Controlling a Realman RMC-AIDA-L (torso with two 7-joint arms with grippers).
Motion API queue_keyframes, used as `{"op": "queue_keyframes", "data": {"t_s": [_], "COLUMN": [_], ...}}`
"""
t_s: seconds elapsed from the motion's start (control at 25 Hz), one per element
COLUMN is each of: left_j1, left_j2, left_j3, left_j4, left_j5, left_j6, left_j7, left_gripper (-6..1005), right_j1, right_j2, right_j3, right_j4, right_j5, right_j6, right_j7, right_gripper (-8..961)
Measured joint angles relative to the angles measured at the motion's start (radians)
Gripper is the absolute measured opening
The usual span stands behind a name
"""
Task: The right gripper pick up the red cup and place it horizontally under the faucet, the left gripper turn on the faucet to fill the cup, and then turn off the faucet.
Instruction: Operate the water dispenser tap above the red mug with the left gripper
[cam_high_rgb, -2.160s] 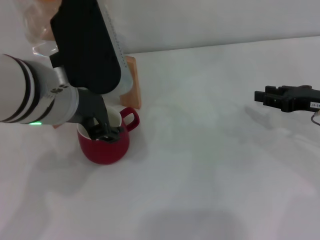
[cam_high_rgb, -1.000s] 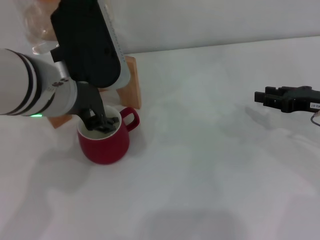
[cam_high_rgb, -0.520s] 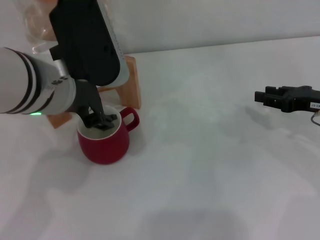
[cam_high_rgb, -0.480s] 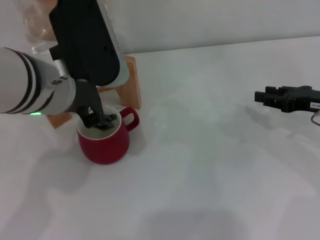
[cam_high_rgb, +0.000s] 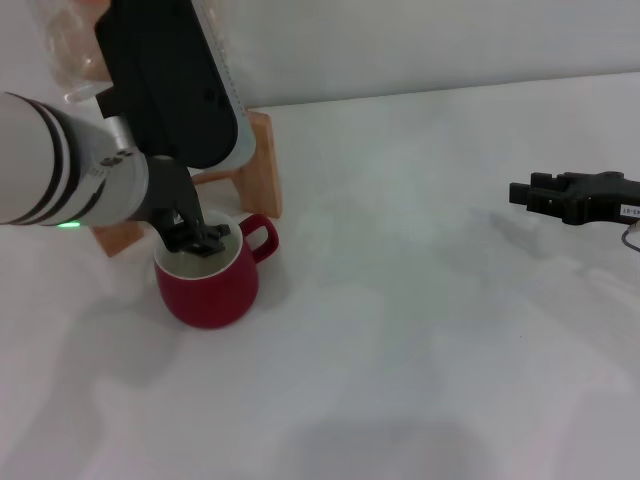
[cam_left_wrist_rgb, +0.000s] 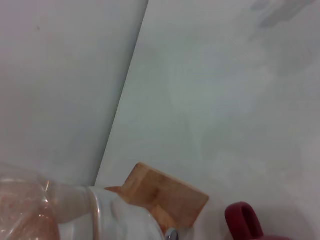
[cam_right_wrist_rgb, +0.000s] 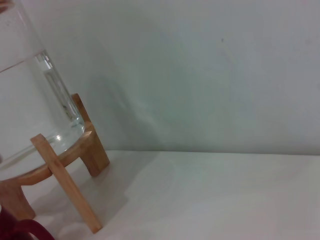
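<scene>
Red cup (cam_high_rgb: 208, 282) stands upright on the white counter (cam_high_rgb: 420, 330), left of centre, handle (cam_high_rgb: 262, 238) pointing toward the robot's right. Just behind the cup is a wooden stand (cam_high_rgb: 262, 165) carrying a clear water jar (cam_high_rgb: 70, 60); most of the jar and the faucet are hidden behind the left arm (cam_high_rgb: 70, 170) in the head view. The left end effector (cam_high_rgb: 200, 240) hangs over the cup's mouth, its black fingers dipping to about rim level above the white inside; whether they touch the rim cannot be told, and whether they are spread or pressed together cannot be told either. The left arm shows black bands and a green light on its underside. A large black panel (cam_high_rgb: 165, 75) sits above it, covering the stand's upper part. The right end effector (cam_high_rgb: 530, 193) is well apart from the cup, far over on the robot's right, low above the counter and pointing toward the cup's side; its fingers are about half open and hold nothing. The left wrist view shows the stand's wooden leg (cam_left_wrist_rgb: 165, 197), a bit of the jar (cam_left_wrist_rgb: 30, 200), a small chrome bit at the jar's base (cam_left_wrist_rgb: 171, 234) and the cup's red handle (cam_left_wrist_rgb: 242, 222) at the frame edge. The right wrist view shows the jar (cam_right_wrist_rgb: 30, 85) with water in it resting on the stand (cam_right_wrist_rgb: 65, 175), against a pale wall (cam_right_wrist_rgb: 210, 70).
</scene>
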Motion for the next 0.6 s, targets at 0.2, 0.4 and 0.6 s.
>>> {"op": "queue_keyframes", "data": {"t_s": [0.2, 0.4, 0.6], "left_j1": [0.0, 0.0, 0.0], "left_j2": [0.0, 0.0, 0.0], "left_j3": [0.006, 0.014, 0.034], "left_j4": [0.0, 0.01, 0.014], "left_j5": [0.002, -0.004, -0.005], "left_j6": [0.0, 0.001, 0.012], "left_j7": [-0.001, 0.001, 0.001], "left_gripper": [876, 876, 876], "right_j1": [0.001, 0.001, 0.001], "right_j2": [0.0, 0.0, -0.001], "right_j3": [0.0, 0.0, 0.0], "right_j4": [-0.001, -0.001, -0.001], "right_j5": [0.0, 0.0, 0.0], "right_j6": [0.0, 0.0, 0.0], "right_j7": [0.0, 0.0, 0.0], "right_gripper": [437, 437, 437]}}
